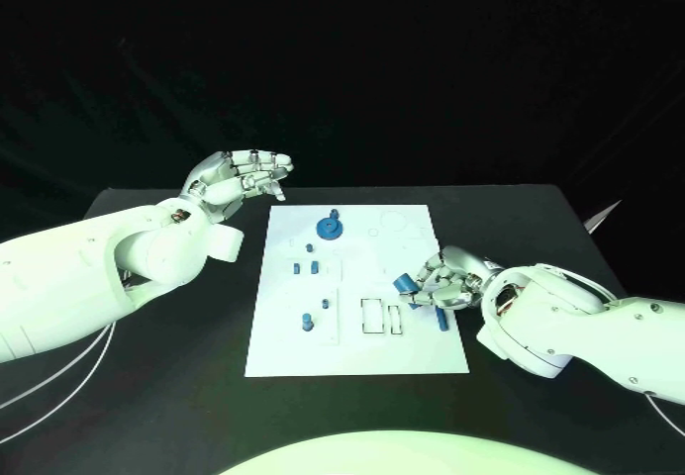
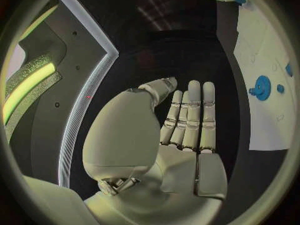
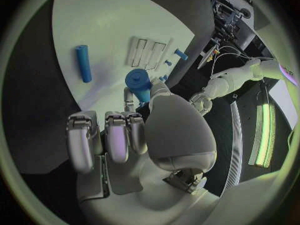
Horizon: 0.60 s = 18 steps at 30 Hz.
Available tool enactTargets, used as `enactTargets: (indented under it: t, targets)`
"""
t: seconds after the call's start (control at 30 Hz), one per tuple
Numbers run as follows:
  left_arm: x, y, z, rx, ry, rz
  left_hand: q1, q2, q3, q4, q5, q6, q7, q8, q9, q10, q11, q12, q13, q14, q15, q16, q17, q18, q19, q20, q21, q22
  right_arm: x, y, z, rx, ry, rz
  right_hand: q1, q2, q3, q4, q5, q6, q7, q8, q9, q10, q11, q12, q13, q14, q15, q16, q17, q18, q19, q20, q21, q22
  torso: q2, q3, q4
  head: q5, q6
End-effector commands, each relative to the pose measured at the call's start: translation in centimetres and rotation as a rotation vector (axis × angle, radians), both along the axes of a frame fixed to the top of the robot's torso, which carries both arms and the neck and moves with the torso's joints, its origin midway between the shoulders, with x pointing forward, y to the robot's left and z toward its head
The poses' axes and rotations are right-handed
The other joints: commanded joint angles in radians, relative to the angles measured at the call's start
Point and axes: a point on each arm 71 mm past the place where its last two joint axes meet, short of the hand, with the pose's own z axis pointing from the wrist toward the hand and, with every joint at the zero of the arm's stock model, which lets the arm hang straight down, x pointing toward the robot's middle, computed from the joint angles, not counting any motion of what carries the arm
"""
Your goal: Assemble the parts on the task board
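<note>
The white task board (image 1: 357,341) lies in the middle of the black table. My right hand (image 1: 448,281) hovers well above the board's right edge and pinches a short blue cylinder (image 1: 407,284) between thumb and finger; the right wrist view shows this cylinder (image 3: 139,80) at the fingertips. A blue rod (image 1: 441,319) lies on the board beside that hand. A blue disc (image 1: 330,231) stands near the board's far end. My left hand (image 1: 243,178) hovers beyond the board's far left corner, holding nothing, its fingers (image 2: 190,115) stretched side by side.
Several small blue pegs (image 1: 304,267) stand in the board's left half, one more peg (image 1: 307,321) nearer me. Two rectangular slots (image 1: 383,317) lie close to the right hand. Bare black table (image 1: 171,376) flanks the board on both sides.
</note>
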Motion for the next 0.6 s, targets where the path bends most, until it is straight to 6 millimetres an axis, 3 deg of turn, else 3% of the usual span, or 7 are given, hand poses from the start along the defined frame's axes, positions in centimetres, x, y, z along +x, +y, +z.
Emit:
enactTargets:
  t: [0.03,0.37,0.6]
  targets:
    - [0.0,-0.3,0.1,-0.013,-0.005,-0.015,-0.01,-0.003,-0.005,0.003,-0.001,-0.003,0.005,0.004,-0.001,0.0,-0.003,0.006,-0.001,-0.006,0.001,0.005,-0.001,0.012,-0.006,-0.002,-0.002,-0.001,-0.1,0.7,-0.3,0.029,0.054,0.01,-0.014,0.013,0.007,0.003,0.004,0.029,-0.02,0.002,-0.002,0.097,-0.005,0.004,0.252,0.094,-0.009,0.004,0.213,-0.014,0.105,-0.005,0.003,0.263,0.001,0.0002,0.0,0.0,0.0]
    - [-0.1,-0.4,0.1,-0.014,-0.005,-0.019,-0.01,-0.003,-0.005,0.003,-0.001,-0.003,0.005,0.004,-0.001,0.0,-0.003,0.006,-0.001,-0.006,0.001,0.005,-0.001,0.012,-0.006,-0.002,-0.002,-0.001,-0.2,2.5,-1.3,0.031,0.116,0.057,-0.099,0.03,0.006,0.003,-0.007,0.069,-0.031,0.006,-0.002,0.096,-0.014,0.002,0.252,0.096,-0.016,0.005,0.219,-0.014,0.105,-0.01,0.003,0.263,0.0,-0.0008,0.0008,0.002,-0.006]
    - [-0.1,-0.4,0.1,-0.014,-0.004,-0.02,-0.01,-0.003,-0.005,0.003,-0.001,-0.003,0.005,0.004,-0.001,0.0,-0.003,0.006,-0.001,-0.006,0.001,0.005,-0.001,0.012,-0.006,-0.002,-0.002,-0.001,-0.4,3.1,-1.8,0.022,0.142,0.081,-0.109,0.031,0.006,0.003,-0.009,0.072,-0.033,0.006,-0.002,0.096,-0.015,0.002,0.252,0.097,-0.017,0.008,0.229,-0.014,0.105,-0.011,0.003,0.263,0.0,-0.0005,0.0009,0.005,-0.005]
